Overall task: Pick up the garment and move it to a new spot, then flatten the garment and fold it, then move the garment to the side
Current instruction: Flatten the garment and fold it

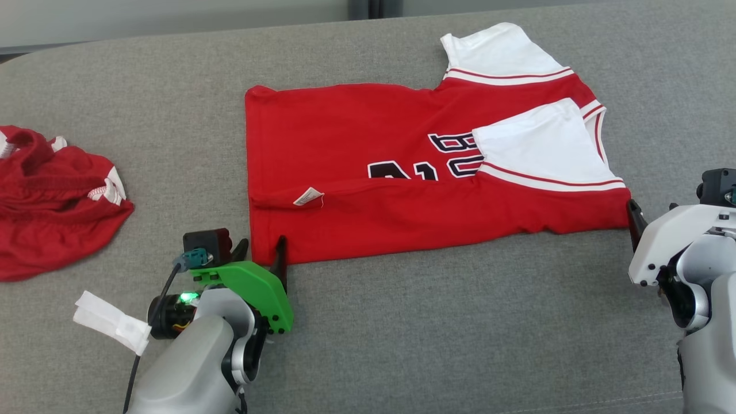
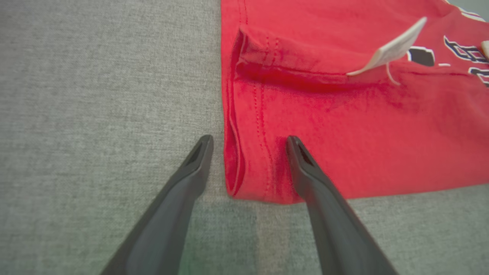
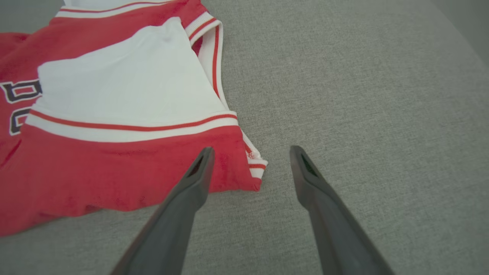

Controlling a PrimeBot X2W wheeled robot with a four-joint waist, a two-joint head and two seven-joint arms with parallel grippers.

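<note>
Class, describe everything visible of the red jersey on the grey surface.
The jersey is red knit cloth with white, red-striped sleeves, dark white-edged lettering and a small white tag. It lies flat on the grey surface, its near edge folded over and one sleeve folded in. Both open, the left gripper and right gripper straddle its near corners.

Left pincer (image 1: pixel 263 242): long dark fingers (image 2: pixel 179 198), green bracket (image 1: pixel 253 286), black cable (image 1: pixel 163 288), white tape (image 1: pixel 112 323) beside the bracket.
Right pincer (image 3: pixel 251 149): dark fingers (image 3: pixel 328 214), white housing (image 1: pixel 667 241).
</note>
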